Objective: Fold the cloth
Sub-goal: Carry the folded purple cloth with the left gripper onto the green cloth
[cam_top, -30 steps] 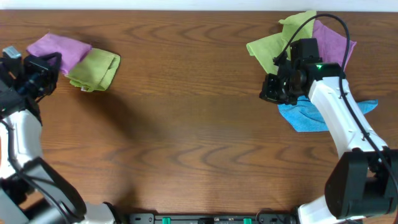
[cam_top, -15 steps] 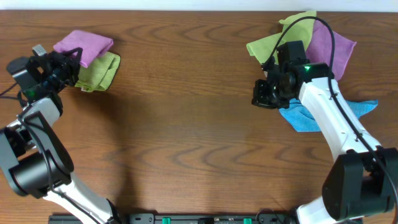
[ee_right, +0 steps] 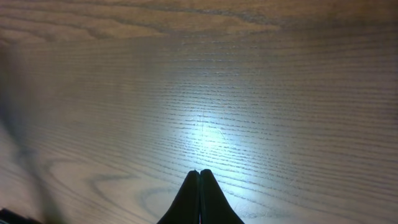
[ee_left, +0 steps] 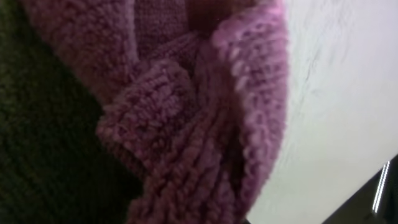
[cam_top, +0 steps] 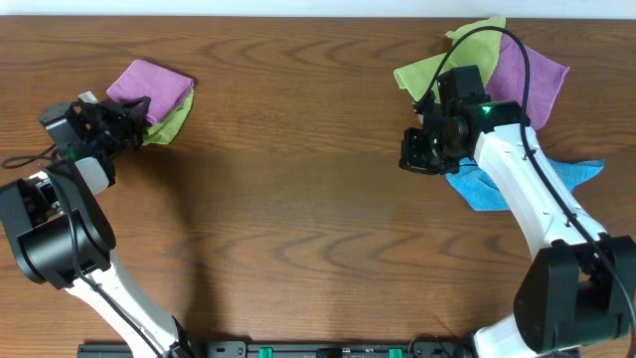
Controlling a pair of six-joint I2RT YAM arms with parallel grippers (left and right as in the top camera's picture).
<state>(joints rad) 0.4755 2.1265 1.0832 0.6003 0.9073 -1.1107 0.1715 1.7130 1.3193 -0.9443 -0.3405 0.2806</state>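
Overhead, cloth: the purple cloth (cam_top: 149, 82) lies at the far left of the bench (cam_top: 298, 209), partly on top of a green cloth (cam_top: 171, 121).
Overhead, direction: the purple cloth stretches away from the left hand (cam_top: 117, 121), slanting toward the far edge and the bench's middle. The left arm is by far the nearer one.
Overhead, other arm: the right hand (cam_top: 417, 154) hovers well apart, beside a heap of cloths (cam_top: 447, 75) on the right.
Left wrist, cloth: purple cloth (ee_left: 186, 124) fills the view, bunched into tight gathers, with green cloth (ee_left: 43, 155) dark at the left.
Left wrist, hand: the fingers are hidden. The gathers suggest it is closed on the purple cloth's edge.
Right wrist, hand: the fingers (ee_right: 191, 186) are pressed together, holding nothing, above bare bench (ee_right: 217, 93).
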